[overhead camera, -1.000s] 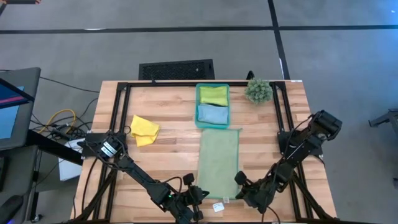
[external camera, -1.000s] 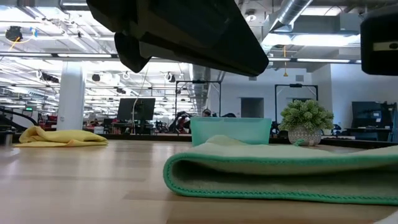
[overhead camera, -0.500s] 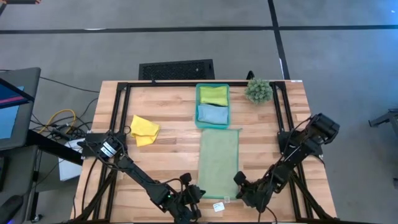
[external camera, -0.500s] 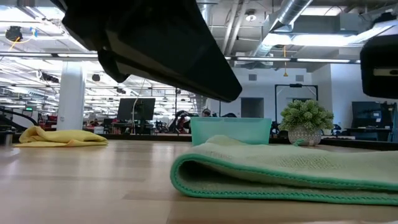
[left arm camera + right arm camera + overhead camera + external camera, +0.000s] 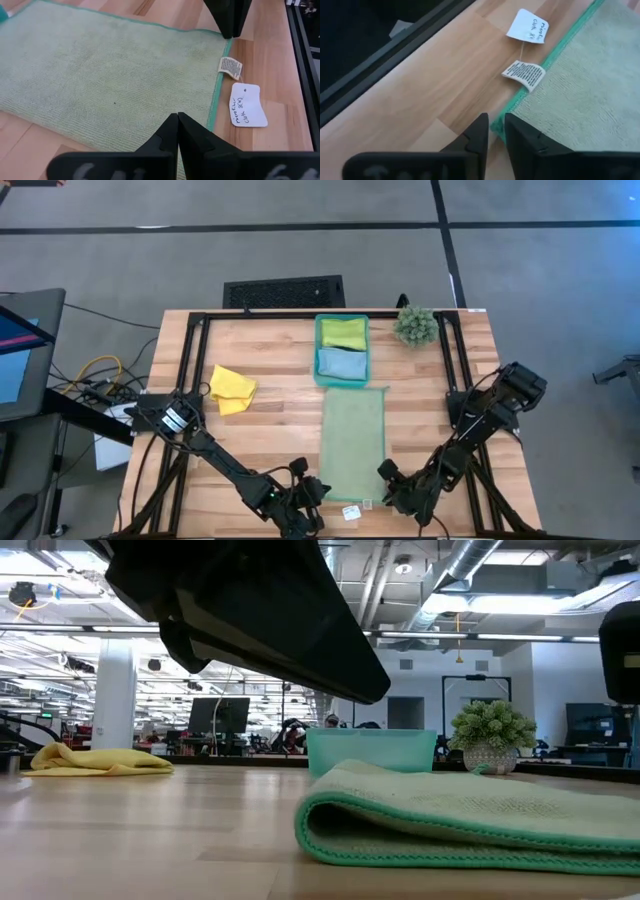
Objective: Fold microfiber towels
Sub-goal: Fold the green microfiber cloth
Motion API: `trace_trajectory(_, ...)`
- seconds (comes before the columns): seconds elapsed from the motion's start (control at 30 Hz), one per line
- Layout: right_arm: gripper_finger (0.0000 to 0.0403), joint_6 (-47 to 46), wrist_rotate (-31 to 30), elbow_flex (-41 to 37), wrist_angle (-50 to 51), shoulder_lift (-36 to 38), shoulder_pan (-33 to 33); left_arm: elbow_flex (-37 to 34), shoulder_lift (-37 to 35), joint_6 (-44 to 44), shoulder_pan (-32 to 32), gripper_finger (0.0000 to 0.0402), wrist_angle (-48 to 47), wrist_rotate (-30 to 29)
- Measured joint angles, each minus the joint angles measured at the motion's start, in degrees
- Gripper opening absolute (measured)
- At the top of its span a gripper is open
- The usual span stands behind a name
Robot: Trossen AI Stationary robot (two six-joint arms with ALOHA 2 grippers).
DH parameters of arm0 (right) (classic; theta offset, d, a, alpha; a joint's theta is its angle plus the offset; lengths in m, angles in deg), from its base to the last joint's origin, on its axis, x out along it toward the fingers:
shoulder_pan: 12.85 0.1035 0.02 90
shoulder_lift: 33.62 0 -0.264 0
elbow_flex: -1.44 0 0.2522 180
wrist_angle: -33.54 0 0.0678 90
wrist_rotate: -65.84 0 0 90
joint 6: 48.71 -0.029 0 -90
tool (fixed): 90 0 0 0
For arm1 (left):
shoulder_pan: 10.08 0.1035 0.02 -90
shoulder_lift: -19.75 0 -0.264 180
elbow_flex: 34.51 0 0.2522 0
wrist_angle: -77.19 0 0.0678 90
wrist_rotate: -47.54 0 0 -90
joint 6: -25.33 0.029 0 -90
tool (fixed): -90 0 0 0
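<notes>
**Soft green towel, folded once, both grippers at its near end**

The right gripper (image 5: 493, 131) sits low at the near corner of the pale green towel (image 5: 351, 442), its fingers a narrow gap apart with the teal-stitched corner showing in that gap; whether they pinch it at all cannot be told. The left gripper (image 5: 177, 121) has its fingers pressed together, holding nothing, poised over the towel near the same end.

The towel lies as a long strip down the middle of the table (image 5: 270, 380), one end near the teal bin (image 5: 342, 351), the other by a care label (image 5: 230, 67) and a paper tag (image 5: 246, 104). From table height it shows a rounded fold, two layers thick.

It looks light and limp, with a napped, grippy surface: it will likely sag and drape if lifted from one point. The stitched hem at the corners seems the firmest place to pinch, both layers together.

A crumpled yellow towel (image 5: 232, 388) waits well apart on the left; a lime green towel (image 5: 343, 332) and a light blue towel (image 5: 342, 363) lie in the bin.
</notes>
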Motion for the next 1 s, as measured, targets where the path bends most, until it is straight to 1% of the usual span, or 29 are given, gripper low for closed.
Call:
trace_trajectory(0.13, 0.0106, -0.9, 0.1, 0.0, 0.8, 0.1, -0.1, 0.0, 0.0, 0.0, 0.0, 0.0000, 0.0, 0.0)
trace_trajectory(0.2, 0.0121, -1.3, 0.1, 0.0, 3.0, 1.4, -0.1, 0.0, 0.0, -0.1, 0.0, 0.0000, 0.0, 0.1)
trace_trajectory(0.33, 0.0139, -3.0, 0.8, 0.0, 6.4, 5.4, 0.3, 0.0, 0.0, -1.7, 0.0, 0.0000, 0.2, 3.7)
trace_trajectory(0.4, 0.0140, -2.7, 1.5, -0.4, 4.5, 7.1, 0.4, 0.0, 0.0, -1.7, 0.0, 0.0000, 0.7, 4.6)
trace_trajectory(0.47, 0.0132, -2.8, 1.5, -1.1, 2.6, 8.0, 0.1, 0.0, 0.2, -1.7, 0.0, 0.0000, 1.3, 4.8)
trace_trajectory(0.53, 0.0116, -4.9, 1.7, -1.5, 3.3, 8.0, -1.4, 0.0, 1.0, -0.8, 0.0, 0.0000, 3.7, 6.9)
trace_trajectory(0.63, 0.0085, -8.2, 1.4, -1.5, 3.8, 6.1, -4.2, 0.5, 2.8, 0.0, 0.0, 0.0000, 5.7, 10.6)
trace_trajectory(0.67, 0.0074, -8.7, 1.4, -1.5, 4.1, 5.2, -5.0, 0.4, 3.0, -0.2, 0.0, 0.0000, 4.8, 11.3)
trace_trajectory(0.7, 0.0064, -8.8, 2.2, -1.6, 4.2, 4.1, -5.7, 0.3, 3.2, -0.5, 0.2, 0.0000, 3.8, 12.4)
trace_trajectory(0.77, 0.0046, -9.0, 5.7, -1.4, 3.6, 1.7, -7.1, 0.5, 3.6, -2.5, 0.5, 0.0000, 4.0, 15.0)
trace_trajectory(0.87, 0.0023, -9.0, 8.8, -1.3, 2.4, 0.2, -7.7, 0.7, 3.6, -3.8, 0.5, 0.0000, 2.9, 16.3)
trace_trajectory(0.93, 0.0012, -8.8, 9.0, -1.3, 3.1, 0.7, -7.7, 1.5, 3.6, -3.9, 0.3, 0.0000, 2.2, 16.8)
trace_trajectory(1.0, 0.0008, -8.6, 9.3, -1.5, 4.1, 1.8, -7.6, 2.7, 3.7, -3.4, -0.1, 0.0000, 0.8, 15.9)
